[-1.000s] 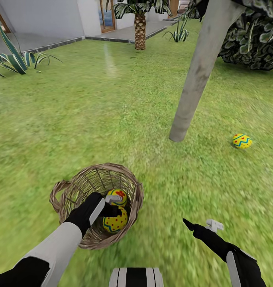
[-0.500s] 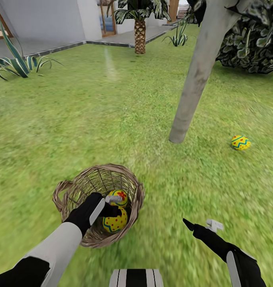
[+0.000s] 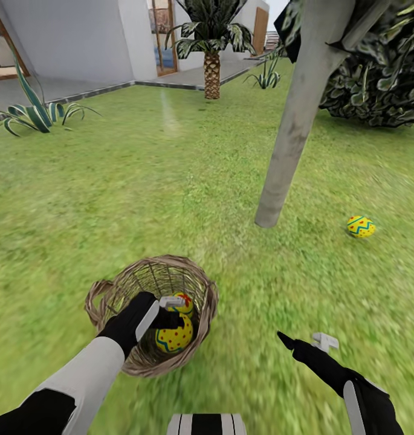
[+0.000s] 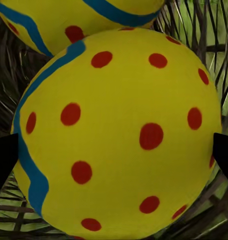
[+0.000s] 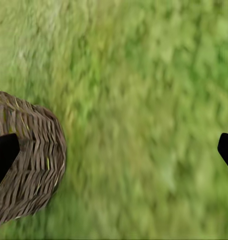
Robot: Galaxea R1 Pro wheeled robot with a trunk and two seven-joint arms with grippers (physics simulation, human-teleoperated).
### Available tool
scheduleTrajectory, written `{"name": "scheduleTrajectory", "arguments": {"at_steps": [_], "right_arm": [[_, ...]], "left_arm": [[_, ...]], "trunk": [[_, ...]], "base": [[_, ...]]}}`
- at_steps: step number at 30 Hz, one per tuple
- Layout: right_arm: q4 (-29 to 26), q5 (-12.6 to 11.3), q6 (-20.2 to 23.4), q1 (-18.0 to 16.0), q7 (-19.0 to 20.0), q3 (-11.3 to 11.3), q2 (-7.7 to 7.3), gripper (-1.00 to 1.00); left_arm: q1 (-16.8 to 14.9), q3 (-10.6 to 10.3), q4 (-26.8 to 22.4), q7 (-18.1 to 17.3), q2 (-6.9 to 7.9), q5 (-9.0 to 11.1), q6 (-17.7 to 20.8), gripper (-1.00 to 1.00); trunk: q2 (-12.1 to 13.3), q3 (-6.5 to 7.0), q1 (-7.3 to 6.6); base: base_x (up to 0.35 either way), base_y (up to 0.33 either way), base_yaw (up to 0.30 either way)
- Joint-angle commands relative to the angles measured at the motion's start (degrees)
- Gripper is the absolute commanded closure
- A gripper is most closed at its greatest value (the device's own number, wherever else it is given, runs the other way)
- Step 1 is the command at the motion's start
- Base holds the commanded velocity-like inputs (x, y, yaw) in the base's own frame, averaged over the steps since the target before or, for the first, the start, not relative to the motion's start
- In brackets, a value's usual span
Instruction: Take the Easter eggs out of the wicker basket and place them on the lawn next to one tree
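Observation:
The wicker basket (image 3: 119, 290) stands on the lawn (image 3: 110, 199) just ahead of me. Two yellow Easter eggs lie in it: a red-dotted egg (image 3: 176, 337) and, behind it, a red-flower egg (image 3: 184, 300). My left gripper (image 3: 170, 311) is down inside the basket, closed on the red-dotted egg. In the left wrist view its fingertips (image 4: 4, 160) stand on either side of the red-dotted egg (image 4: 118, 130). A blue-zigzag egg (image 3: 360, 226) rests on the grass right of the pale grey tree trunk (image 3: 285, 163). My right gripper (image 3: 303, 339) hovers open over bare grass, right of the basket (image 5: 34, 170).
A palm with a scaly brown trunk (image 3: 212, 75) stands at the back by the grey patio (image 3: 55, 90) and the white house. A striped spiky plant (image 3: 31, 115) grows at the left. Dark speckled foliage (image 3: 376, 78) hangs at the upper right.
The whole picture has slid down a little, so the camera has moved. Both arms keep their places in the picture, and the red-dotted egg is starting to rise with my left gripper.

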Motion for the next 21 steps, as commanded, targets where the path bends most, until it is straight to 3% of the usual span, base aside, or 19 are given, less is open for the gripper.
{"name": "scheduleTrajectory", "arguments": {"at_steps": [1, 21], "right_arm": [[0.0, -0.4, 0.5, 0.0, 0.2, -0.2, 0.06, -1.00], [0.0, -0.4, 0.5, 0.0, 0.2, -0.2, 0.06, -1.00]], "left_arm": [[0.0, -0.2, -0.1, 0.1, 0.03, 0.0, 0.6, 1.00], [0.0, -0.5, -0.1, 0.2, 0.03, -0.1, 2.3, 1.00]], "trunk": [[0.0, 0.19, -0.03], [0.3, 4.62, -0.55]], "base": [[0.000, 0.000, 0.000], [-0.027, 0.000, 0.000]]}}
